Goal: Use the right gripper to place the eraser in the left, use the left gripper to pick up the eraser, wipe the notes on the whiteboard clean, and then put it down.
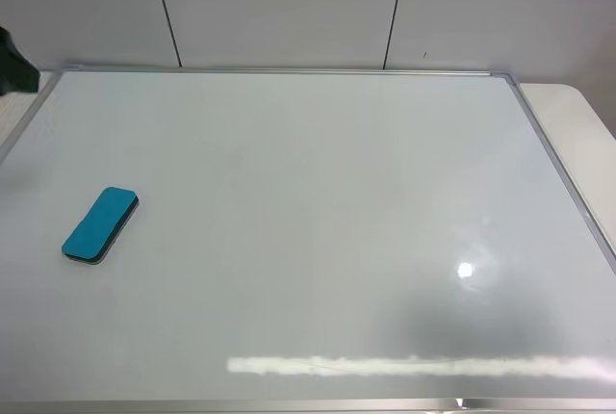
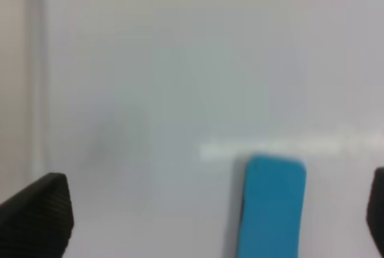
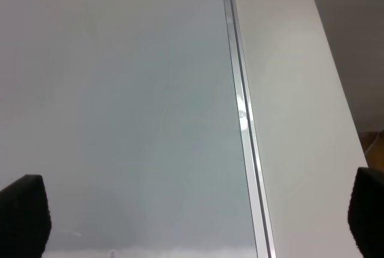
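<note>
- The blue eraser (image 1: 100,224) lies flat on the whiteboard (image 1: 308,241), on the board's left part and close to its left frame edge, well apart from the right frame edge.
- Its long axis runs diagonally: the upper end tips toward the board's far edge and slightly toward the middle, the lower end toward the near-left corner.
- No notes are visible on the whiteboard in any view; only glare streaks show near its near edge.
- The left gripper (image 2: 204,222) hangs above the board with the eraser (image 2: 271,207) between its two dark fingertips (image 2: 39,213), nearer the one at the frame's right side. The jaws are spread wide and hold nothing.
- The right gripper (image 3: 198,219) is over the whiteboard's right frame edge (image 3: 243,120), jaws likewise spread wide and empty; no eraser appears in its view.
- Judged from this, the left arm is by far the nearer to the eraser, and the right arm would have to cross almost the whole board to reach it.
- With a clean-looking board and the eraser lying free, the task looks at or near its end.
</note>
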